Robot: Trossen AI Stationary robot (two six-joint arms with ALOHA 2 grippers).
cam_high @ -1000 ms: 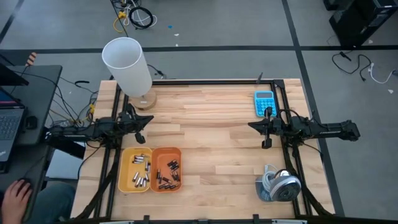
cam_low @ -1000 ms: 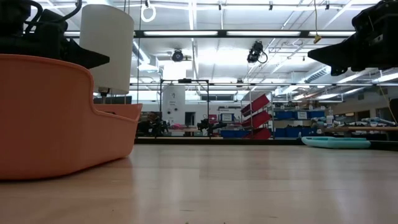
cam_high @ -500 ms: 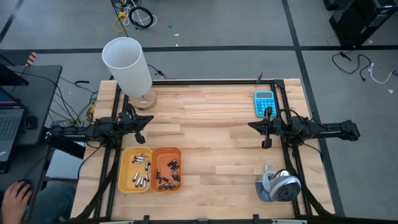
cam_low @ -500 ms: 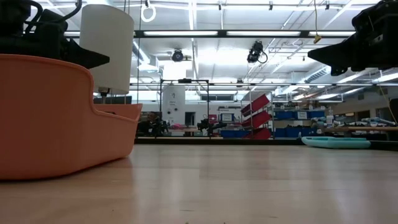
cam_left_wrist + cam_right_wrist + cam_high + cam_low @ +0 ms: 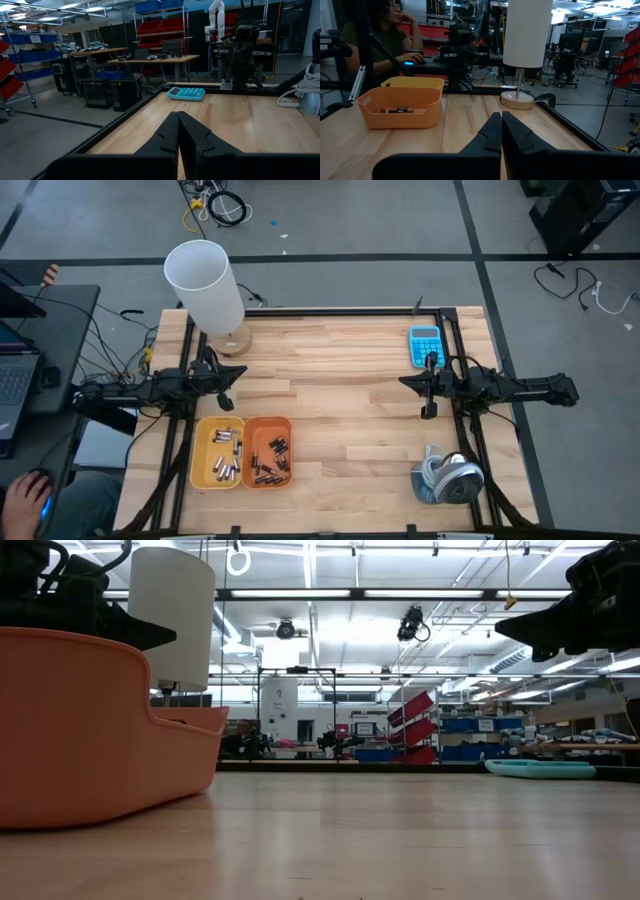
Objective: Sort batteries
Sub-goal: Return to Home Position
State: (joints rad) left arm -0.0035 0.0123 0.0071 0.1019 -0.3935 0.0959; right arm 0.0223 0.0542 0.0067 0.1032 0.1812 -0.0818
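The batteries lie in two small bins near the table's front left. Silvery batteries [image 5: 226,462] fill the yellow bin [image 5: 199,455]; dark batteries [image 5: 272,459] fill the orange bin [image 5: 250,425], which also shows in the right wrist view, the orange bin [image 5: 400,106]. My left gripper [image 5: 226,400] hangs shut above the table's left side, just beyond the bins. My right gripper [image 5: 428,411] hangs shut at the right side. In both wrist views the left gripper [image 5: 178,120] and the right gripper [image 5: 501,120] have their fingers together, with nothing between them.
A white lamp [image 5: 205,285] stands on its round wooden base at the far left. A blue calculator [image 5: 425,343] lies at the far right, and a grey tape roll [image 5: 448,477] at the near right. A person sits beyond the table's left edge.
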